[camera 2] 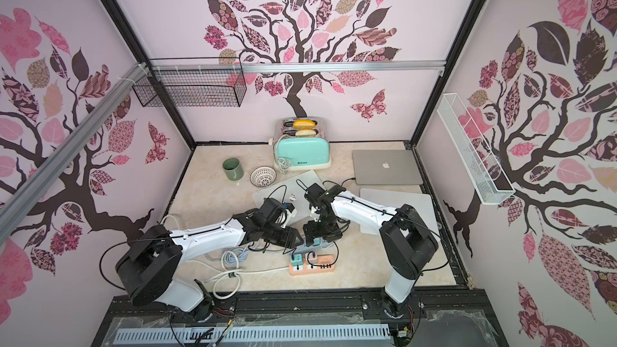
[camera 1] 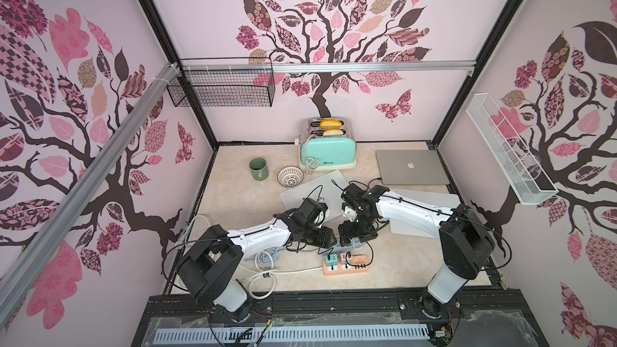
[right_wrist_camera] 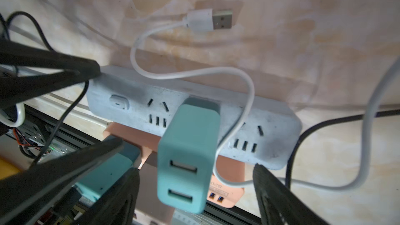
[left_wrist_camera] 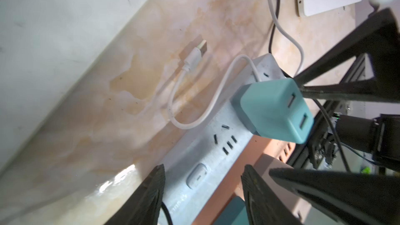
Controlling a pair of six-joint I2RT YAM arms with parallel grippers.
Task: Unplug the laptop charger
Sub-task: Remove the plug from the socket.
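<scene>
The laptop charger (right_wrist_camera: 190, 148) is a teal block with two empty USB ports, standing in a socket of a pale grey power strip (right_wrist_camera: 134, 96). My right gripper (right_wrist_camera: 195, 167) is open, its fingers (right_wrist_camera: 277, 193) on either side of the block and apart from it. My left gripper (left_wrist_camera: 203, 169) is open and straddles the switch end of the strip (left_wrist_camera: 207, 154). In both top views the left gripper (camera 1: 329, 240) (camera 2: 295, 237) and the right gripper (camera 1: 350, 240) (camera 2: 319, 235) nearly meet tip to tip and hide most of the charger. A loose white USB plug (right_wrist_camera: 216, 20) lies beside the strip.
A pink power strip (camera 1: 347, 263) with small adapters lies just in front of the grippers. A closed silver laptop (camera 1: 412, 166) sits at the back right, with a teal toaster (camera 1: 329, 150), a green mug (camera 1: 258, 169) and a patterned bowl (camera 1: 290, 176) to its left. Coiled cables (camera 1: 265, 258) lie at the front left.
</scene>
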